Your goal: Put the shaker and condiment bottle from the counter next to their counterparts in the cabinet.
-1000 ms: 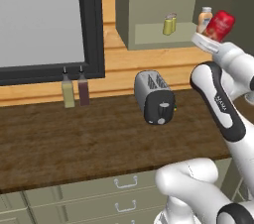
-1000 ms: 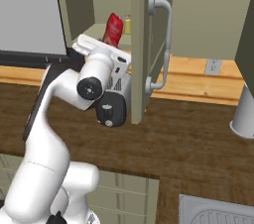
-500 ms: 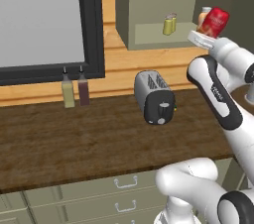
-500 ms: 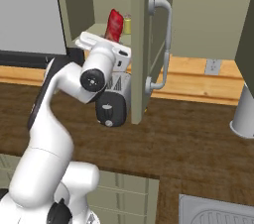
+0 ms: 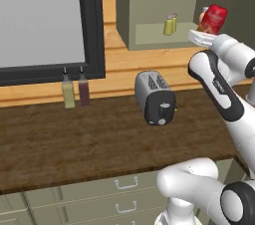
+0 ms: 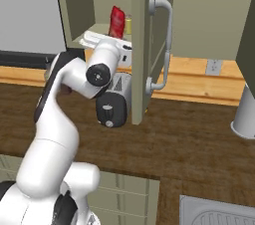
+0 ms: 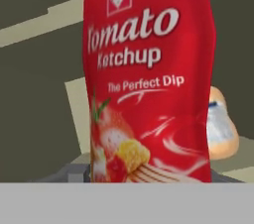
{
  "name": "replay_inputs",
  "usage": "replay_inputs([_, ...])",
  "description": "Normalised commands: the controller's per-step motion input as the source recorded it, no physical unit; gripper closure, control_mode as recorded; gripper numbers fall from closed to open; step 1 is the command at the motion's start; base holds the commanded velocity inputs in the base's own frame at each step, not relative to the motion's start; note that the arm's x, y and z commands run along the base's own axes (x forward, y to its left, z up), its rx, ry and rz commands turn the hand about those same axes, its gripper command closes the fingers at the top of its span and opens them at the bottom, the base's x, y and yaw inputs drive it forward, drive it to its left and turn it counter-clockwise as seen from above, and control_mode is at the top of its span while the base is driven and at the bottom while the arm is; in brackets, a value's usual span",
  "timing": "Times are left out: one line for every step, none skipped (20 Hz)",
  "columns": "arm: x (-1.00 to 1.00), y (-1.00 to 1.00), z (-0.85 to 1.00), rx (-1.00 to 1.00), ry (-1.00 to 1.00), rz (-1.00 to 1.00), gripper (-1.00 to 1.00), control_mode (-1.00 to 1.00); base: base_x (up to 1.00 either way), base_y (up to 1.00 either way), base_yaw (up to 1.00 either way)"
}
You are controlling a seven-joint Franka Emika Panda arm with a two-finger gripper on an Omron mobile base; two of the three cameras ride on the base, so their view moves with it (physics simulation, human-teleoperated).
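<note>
My gripper (image 5: 211,31) (image 6: 115,34) (image 7: 149,176) is shut on the lower part of the condiment bottle (image 5: 215,18) (image 6: 117,21) (image 7: 149,79), a red ketchup bottle held upright at the open cabinet, level with its pale green shelf (image 5: 149,32). Just behind the red bottle stands the peach bottle with a whitish cap (image 5: 202,17) (image 7: 221,129). Further left on the shelf are two tiny yellow shakers, side by side.
The cabinet door (image 6: 149,45) stands open to the right of my arm, its handle (image 6: 167,45) facing out. A dark toaster (image 5: 157,98) sits on the brown counter (image 5: 74,139) below. Two tall nozzle bottles (image 5: 74,89) stand under the window.
The arm has carried the red bottle slightly up and in toward the shelf; the grip has stayed the same.
</note>
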Motion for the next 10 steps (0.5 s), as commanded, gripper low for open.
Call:
replay_inputs([0.06, -0.14, 0.00, -0.10, 0.00, -0.02, 1.00, -1.00, 0.00, 0.00, 0.00])
replay_inputs([0.06, -0.15, 0.00, -0.11, 0.00, -0.03, 1.00, -1.00, 0.00, 0.00, 0.00])
replay_inputs([0.04, -0.12, 0.00, -0.11, 0.00, -0.03, 1.00, -1.00, 0.00, 0.00, 0.00])
replay_inputs([0.03, -0.09, 0.00, -0.11, 0.01, -0.03, 1.00, -1.00, 0.00, 0.00, 0.00])
replay_inputs([0.02, -0.10, 0.00, -0.11, 0.02, -0.03, 1.00, -1.00, 0.00, 0.00, 0.00])
replay_inputs([0.02, -0.06, 0.00, -0.11, 0.02, -0.03, 1.00, -1.00, 0.00, 0.00, 0.00])
replay_inputs([0.05, 0.00, 0.00, -0.11, 0.02, -0.03, 1.00, -1.00, 0.00, 0.00, 0.00])
replay_inputs([0.08, 0.00, 0.00, -0.11, 0.01, -0.03, 1.00, -1.00, 0.00, 0.00, 0.00])
replay_inputs([0.13, 0.00, 0.00, -0.08, 0.00, -0.01, 1.00, -1.00, 0.00, 0.00, 0.00])
replay_inputs([0.16, 0.00, 0.00, -0.05, 0.00, -0.01, 1.00, -1.00, 0.00, 0.00, 0.00])
